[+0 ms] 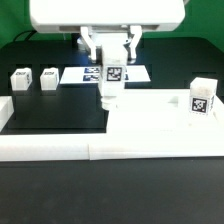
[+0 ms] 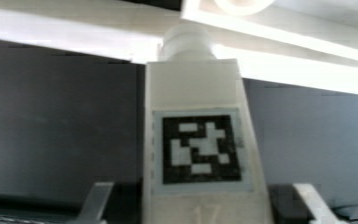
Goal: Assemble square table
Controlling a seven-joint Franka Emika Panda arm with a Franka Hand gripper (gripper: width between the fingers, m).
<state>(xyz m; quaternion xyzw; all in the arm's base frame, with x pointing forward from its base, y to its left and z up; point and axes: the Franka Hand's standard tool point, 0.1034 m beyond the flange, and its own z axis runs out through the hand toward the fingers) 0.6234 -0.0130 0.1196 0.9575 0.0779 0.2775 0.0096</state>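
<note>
My gripper (image 1: pixel 112 66) is shut on a white table leg (image 1: pixel 110 85) with a black-and-white tag and holds it upright. The leg's lower end is at the far left corner of the square tabletop (image 1: pixel 150 115), a thick white slab. In the wrist view the tagged leg (image 2: pixel 199 140) fills the middle between my two fingers (image 2: pixel 99 200), and its far end points at the slab's white edge (image 2: pixel 69 45). A second leg (image 1: pixel 200 96) stands on the slab at the exterior view's right. Two loose legs (image 1: pixel 20 79) (image 1: pixel 48 78) lie at the left.
The marker board (image 1: pixel 85 73) lies flat behind the held leg. A low white border wall (image 1: pixel 50 150) runs along the front and up the left side (image 1: pixel 5 112). Black table surface (image 1: pixel 60 105) lies between the wall and the loose legs.
</note>
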